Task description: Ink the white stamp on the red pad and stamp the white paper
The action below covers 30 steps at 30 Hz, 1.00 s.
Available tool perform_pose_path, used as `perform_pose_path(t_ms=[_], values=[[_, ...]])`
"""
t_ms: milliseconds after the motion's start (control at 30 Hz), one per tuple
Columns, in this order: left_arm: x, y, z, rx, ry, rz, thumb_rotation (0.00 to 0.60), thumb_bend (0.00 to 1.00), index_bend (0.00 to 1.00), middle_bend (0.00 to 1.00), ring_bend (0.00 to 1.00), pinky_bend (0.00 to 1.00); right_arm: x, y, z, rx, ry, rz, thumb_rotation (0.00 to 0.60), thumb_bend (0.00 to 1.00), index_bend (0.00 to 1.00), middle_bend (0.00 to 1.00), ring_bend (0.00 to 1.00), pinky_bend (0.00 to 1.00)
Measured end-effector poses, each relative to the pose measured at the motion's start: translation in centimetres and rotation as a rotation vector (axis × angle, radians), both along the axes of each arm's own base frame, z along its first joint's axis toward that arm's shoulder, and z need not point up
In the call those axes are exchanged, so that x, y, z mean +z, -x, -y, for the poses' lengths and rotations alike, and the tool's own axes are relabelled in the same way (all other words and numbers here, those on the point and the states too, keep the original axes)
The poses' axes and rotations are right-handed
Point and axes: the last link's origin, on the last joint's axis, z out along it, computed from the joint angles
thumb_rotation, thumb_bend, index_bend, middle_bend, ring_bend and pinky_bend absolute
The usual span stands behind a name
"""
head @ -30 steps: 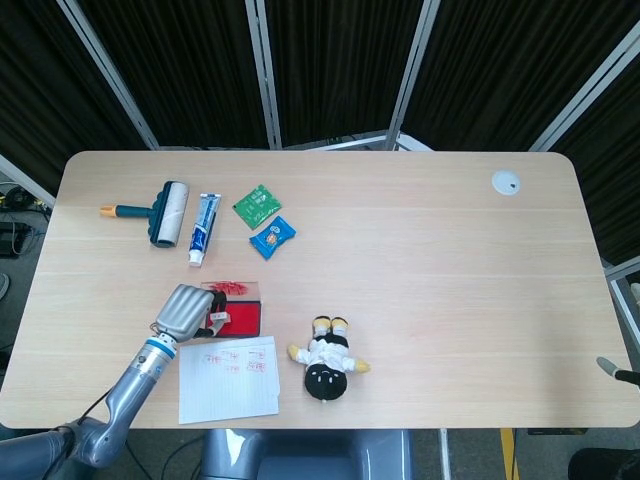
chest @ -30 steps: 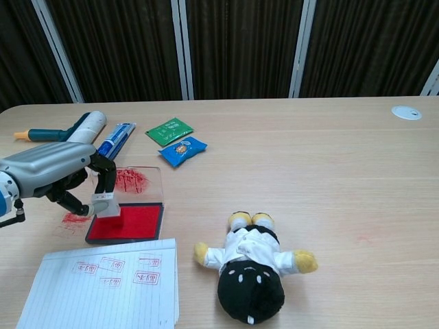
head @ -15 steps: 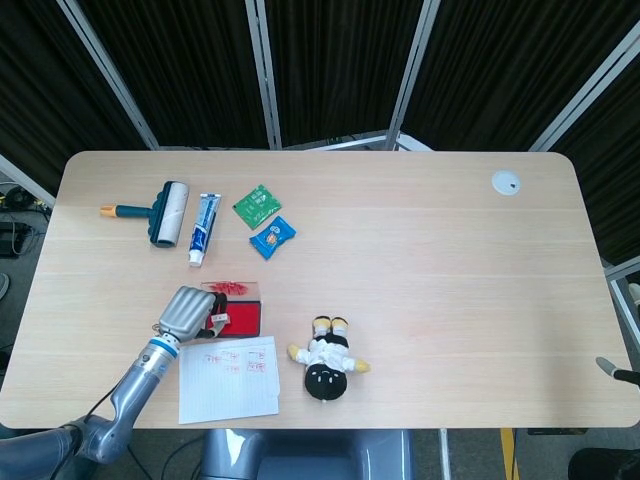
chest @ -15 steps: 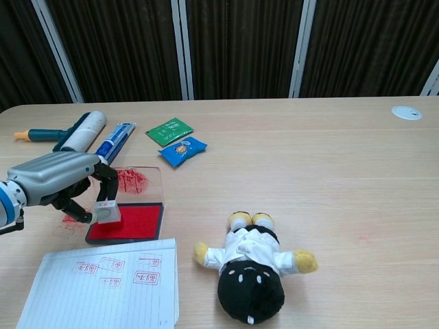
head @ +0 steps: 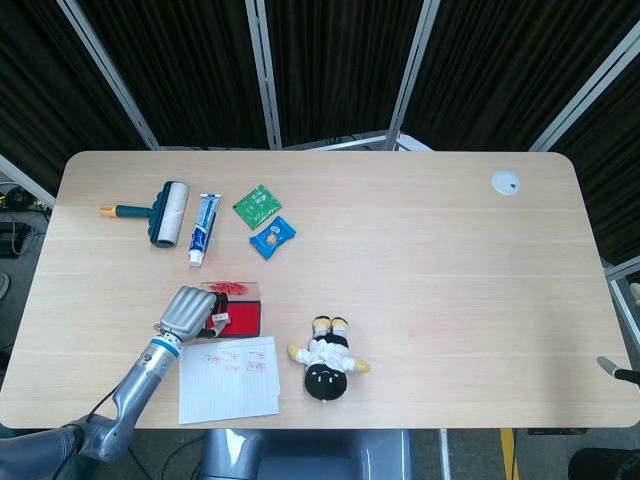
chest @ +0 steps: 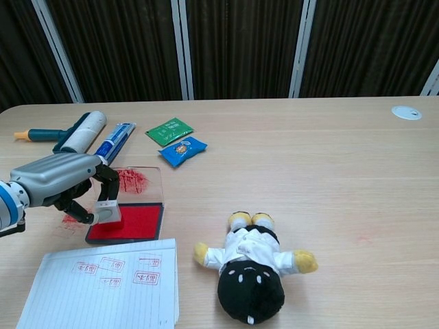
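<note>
My left hand [chest: 62,181] [head: 187,311] holds the small white stamp [chest: 108,212] between its fingers. The stamp's base rests on the left part of the red ink pad [chest: 130,223] [head: 243,318]. The pad's clear lid [chest: 137,181] lies open behind it, smeared with red. The white lined paper [chest: 110,284] [head: 230,378] lies just in front of the pad and carries several red stamp marks. My right hand just shows at the far right edge of the head view.
A penguin-like plush doll [chest: 252,267] lies right of the paper. Behind the pad are a lint roller [chest: 75,131], a toothpaste tube [chest: 115,139], a green packet [chest: 169,130] and a blue snack packet [chest: 182,151]. A white disc [chest: 406,112] sits far right.
My left hand has lowered slightly and drawn a little toward the front edge, bringing the stamp down onto the red pad. Nothing else has moved.
</note>
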Motion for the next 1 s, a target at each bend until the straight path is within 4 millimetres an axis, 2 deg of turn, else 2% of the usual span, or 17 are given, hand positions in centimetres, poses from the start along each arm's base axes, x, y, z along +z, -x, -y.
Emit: perform_pose_path(t_ms=[600,1000], values=[[-0.27,0.36,-0.13,0.019,0.006,-0.010,0.600,0.37,0.57,0.57,0.86,0.86,-0.01,0.05,0.02,-0.003,-0.001,0.002,0.600,0.00,0.00,0.00,0.00,0.00],[0.67,-0.40,0.03,0.001,-0.010,0.036,0.600,0.37,0.57,0.57,0.86,0.86,-0.03,0.12,0.05,-0.005,-0.001,0.005,0.600,0.00,0.00,0.00,0.00,0.00]])
